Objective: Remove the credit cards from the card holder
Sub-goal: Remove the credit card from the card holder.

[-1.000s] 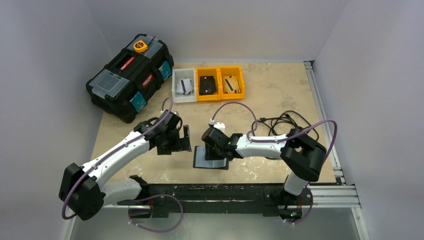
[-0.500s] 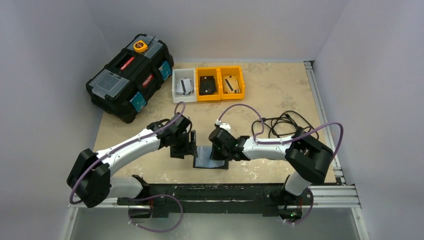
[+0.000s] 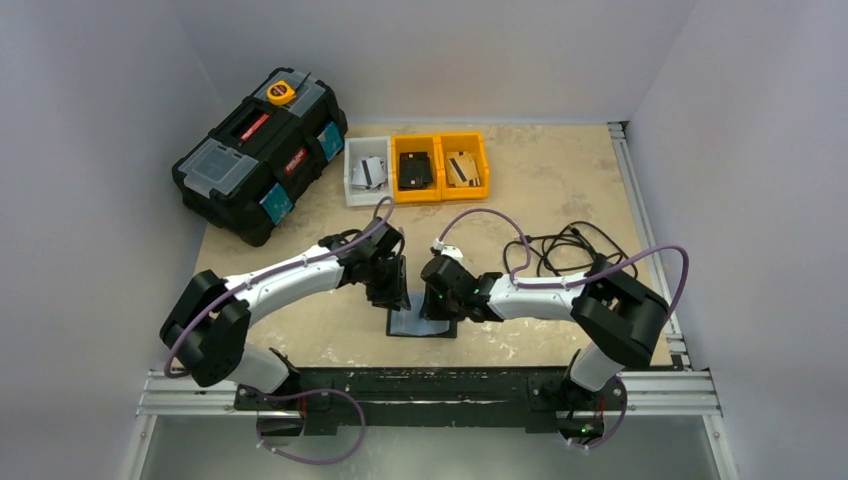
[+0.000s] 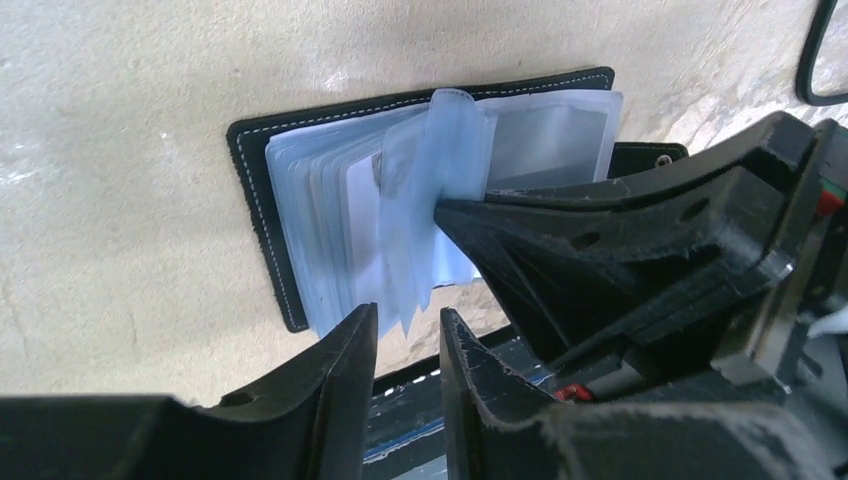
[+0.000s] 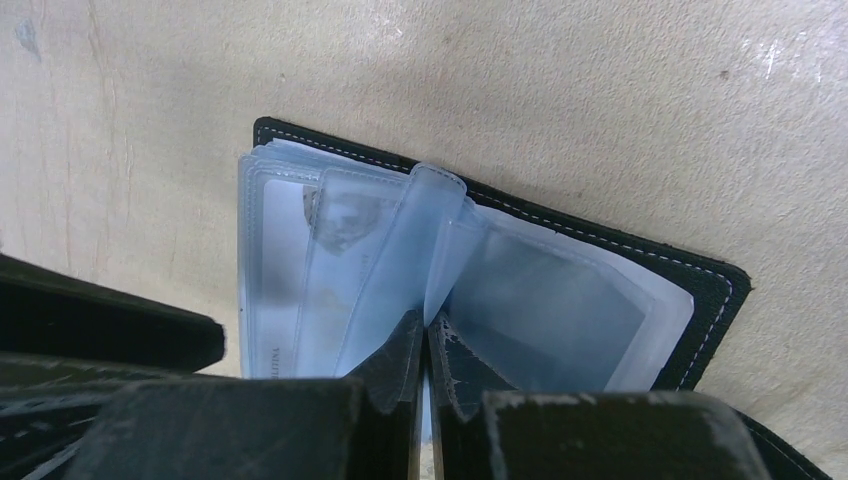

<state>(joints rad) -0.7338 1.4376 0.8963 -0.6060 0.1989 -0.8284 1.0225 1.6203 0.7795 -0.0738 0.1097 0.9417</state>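
Left fingers [image 4: 330,400] moved in, one card holder [image 4: 330,200]

The card holder [image 4: 250,170] is black, edged with a line of white stitching. Its sleeves [image 4: 450,140] are clear with a milky, pale blue cast, and the credit cards [image 5: 275,290] show whitish-blue through them, one with small dark lettering. The left gripper [image 4: 408,320] and right gripper [image 5: 427,335] are matt black. The table [image 3: 560,170] is beige, mottled like stone. Further back, the toolbox [image 3: 260,150] is black with red labels and teal latches, and the tape measure [image 3: 281,92] on it is yellow-orange. One bin [image 3: 368,197] is white, and the next bin [image 3: 417,195] is orange.
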